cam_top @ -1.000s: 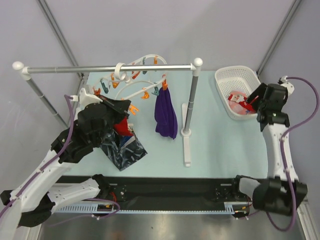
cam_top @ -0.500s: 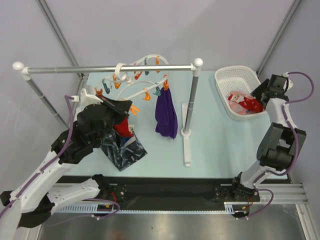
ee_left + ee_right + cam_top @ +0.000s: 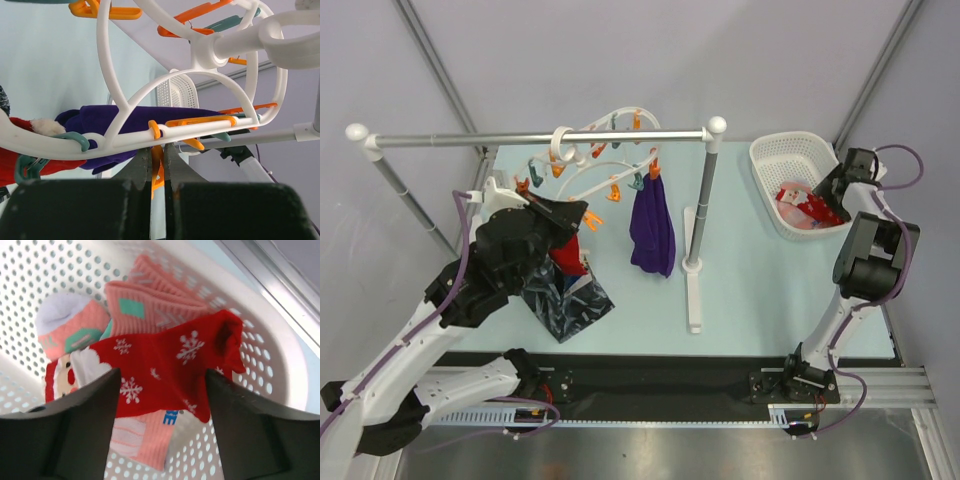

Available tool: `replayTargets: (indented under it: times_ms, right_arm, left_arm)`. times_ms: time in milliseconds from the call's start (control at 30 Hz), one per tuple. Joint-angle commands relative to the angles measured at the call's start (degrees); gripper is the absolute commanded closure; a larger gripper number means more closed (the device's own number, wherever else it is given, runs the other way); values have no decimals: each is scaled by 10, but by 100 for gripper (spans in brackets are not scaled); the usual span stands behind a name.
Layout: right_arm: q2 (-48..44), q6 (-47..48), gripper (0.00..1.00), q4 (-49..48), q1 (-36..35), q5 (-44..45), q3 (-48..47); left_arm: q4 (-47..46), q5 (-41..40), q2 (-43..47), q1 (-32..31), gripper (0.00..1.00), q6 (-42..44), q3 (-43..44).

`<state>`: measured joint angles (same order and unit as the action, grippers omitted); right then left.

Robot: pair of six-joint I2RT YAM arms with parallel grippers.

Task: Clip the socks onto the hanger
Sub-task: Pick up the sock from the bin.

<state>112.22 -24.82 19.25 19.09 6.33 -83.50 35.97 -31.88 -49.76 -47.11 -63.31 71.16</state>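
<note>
The right gripper [image 3: 162, 377], jaws apart, faced the red snowflake sock [image 3: 170, 360] lying crosswise just ahead; the left gripper [image 3: 156, 155] pinched an orange clothespin [image 3: 157, 167].

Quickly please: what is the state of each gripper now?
Left gripper: closed on an orange clothespin.
Right gripper: open over the red sock, holding nothing.

Left tool [image 3: 156, 152] clamped, right tool [image 3: 162, 377] spread

The hanger [image 3: 212, 50] was smooth, glossy white plastic, and the orange peg [image 3: 157, 172] likewise. The socks [image 3: 165, 365] were soft, matt knit, the basket [image 3: 30, 285] perforated plastic, the rail [image 3: 520, 137] dull metal.
</note>
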Motion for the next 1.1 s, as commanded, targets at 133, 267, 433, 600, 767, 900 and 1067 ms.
replayTargets:
  times_ms: [133, 267, 433, 600, 767, 900, 1067]
  right_arm:
    - [-65, 71, 11, 18, -64, 151, -28]
    - [-79, 134, 11, 4, -111, 175, -30]
    - [-11, 128, 31, 39, -133, 115, -80]
    - [46, 117, 39, 53, -136, 86, -111]
    - [68, 103, 44, 55, -136, 67, -117]
    - [84, 100, 44, 56, -135, 72, -118]
    - [92, 103, 58, 53, -136, 89, -125]
  left_arm:
    - [2, 20, 1, 0, 100, 16, -8]
    - [4, 17, 0, -1, 100, 18, -4]
    - [8, 17, 3, 0, 100, 15, -3]
    - [15, 17, 5, 0, 100, 13, -5]
    - [16, 15, 5, 0, 100, 13, -3]
    - [16, 15, 6, 0, 100, 13, -4]
    - [17, 14, 7, 0, 100, 13, -4]
